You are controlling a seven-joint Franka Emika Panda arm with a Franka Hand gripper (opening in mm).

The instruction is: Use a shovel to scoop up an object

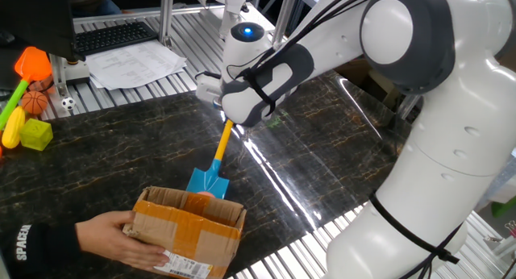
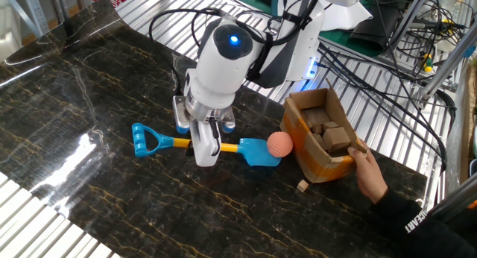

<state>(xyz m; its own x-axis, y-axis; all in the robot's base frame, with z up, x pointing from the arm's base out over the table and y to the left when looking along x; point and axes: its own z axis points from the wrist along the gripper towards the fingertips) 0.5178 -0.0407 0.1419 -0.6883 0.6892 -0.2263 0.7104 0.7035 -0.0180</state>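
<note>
The shovel (image 2: 257, 150) has a bright blue blade, a yellow-orange shaft and a blue looped handle (image 2: 144, 139). It lies low over the dark table. My gripper (image 2: 206, 145) is shut on the shaft near its middle. The blade tip is against the salmon-orange ball (image 2: 280, 144), which rests against the side of a cardboard box (image 2: 317, 135). In one fixed view the shovel (image 1: 210, 181) points down at the box (image 1: 190, 231). The ball (image 1: 205, 195) shows there only as a sliver behind the box rim. My gripper (image 1: 230, 126) is mostly hidden by the wrist there.
A person's hand (image 2: 369, 172) holds the cardboard box in place; it also shows in one fixed view (image 1: 113, 233). Toys lie at the far left: an orange spade head (image 1: 32, 63), a mini basketball (image 1: 34, 102) and a green block (image 1: 36, 134). Cables and metal slats surround the table.
</note>
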